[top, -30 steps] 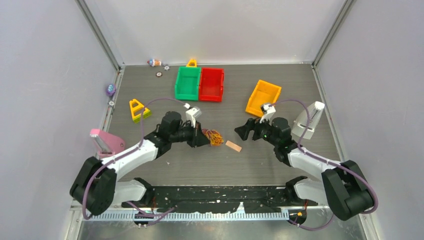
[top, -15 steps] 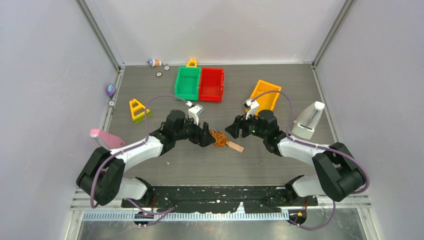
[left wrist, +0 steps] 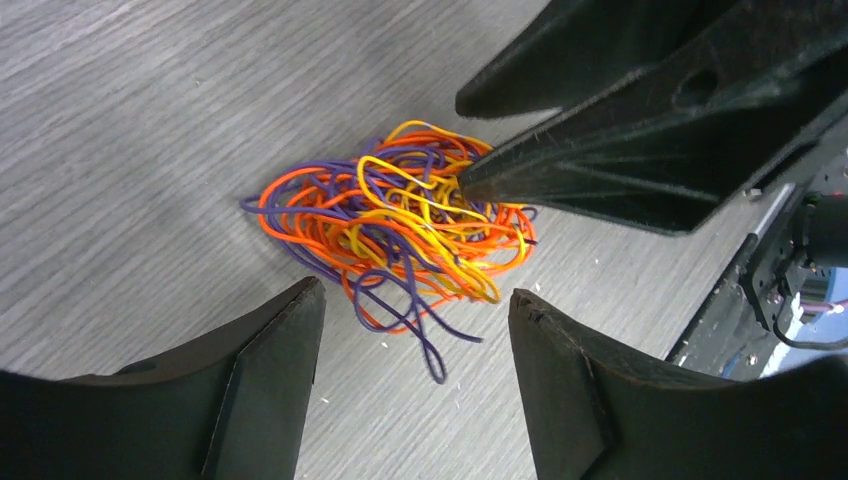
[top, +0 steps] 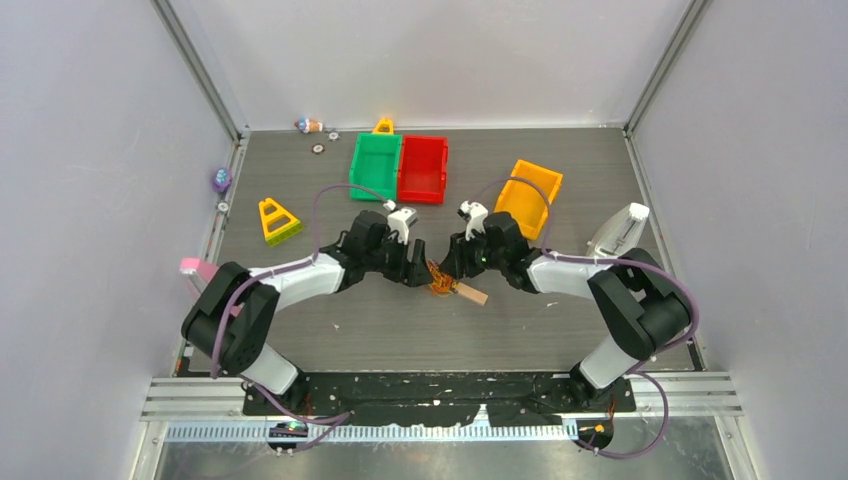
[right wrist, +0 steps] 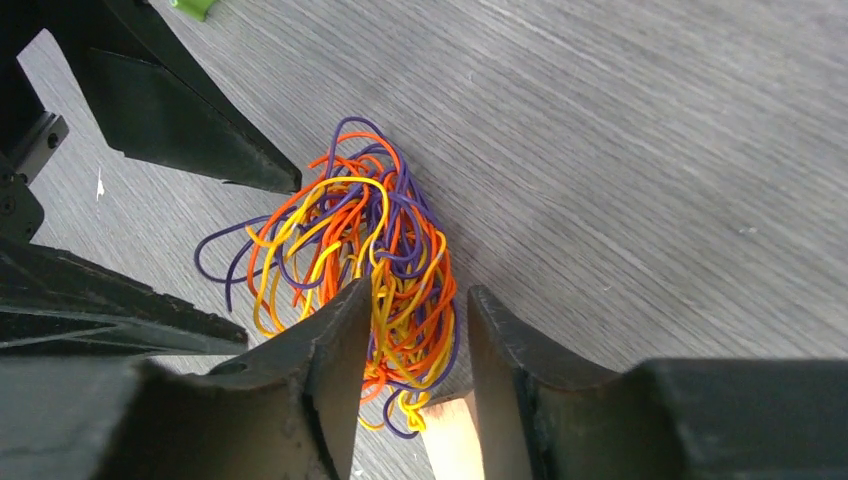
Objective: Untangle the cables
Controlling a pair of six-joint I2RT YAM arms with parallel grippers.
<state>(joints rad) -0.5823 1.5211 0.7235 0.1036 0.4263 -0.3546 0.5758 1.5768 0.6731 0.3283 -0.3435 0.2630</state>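
The cables lie in one tight knot on the worktop. The left jaws stand wide open, empty, just short of it; the right jaws stand half open astride its edge, gripping nothing yet. Pinching there likely drags the whole knot, or catches the wooden strip beside it

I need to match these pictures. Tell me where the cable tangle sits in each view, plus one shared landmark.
Top external: cables near the middle of the table.
Left wrist: cables mid-picture, just beyond the left pincer.
Right wrist: cables centre-left, reaching down between the right pincer's fingers.
Shared landmark: right pincer, at the tangle's right side in the top and left wrist views.
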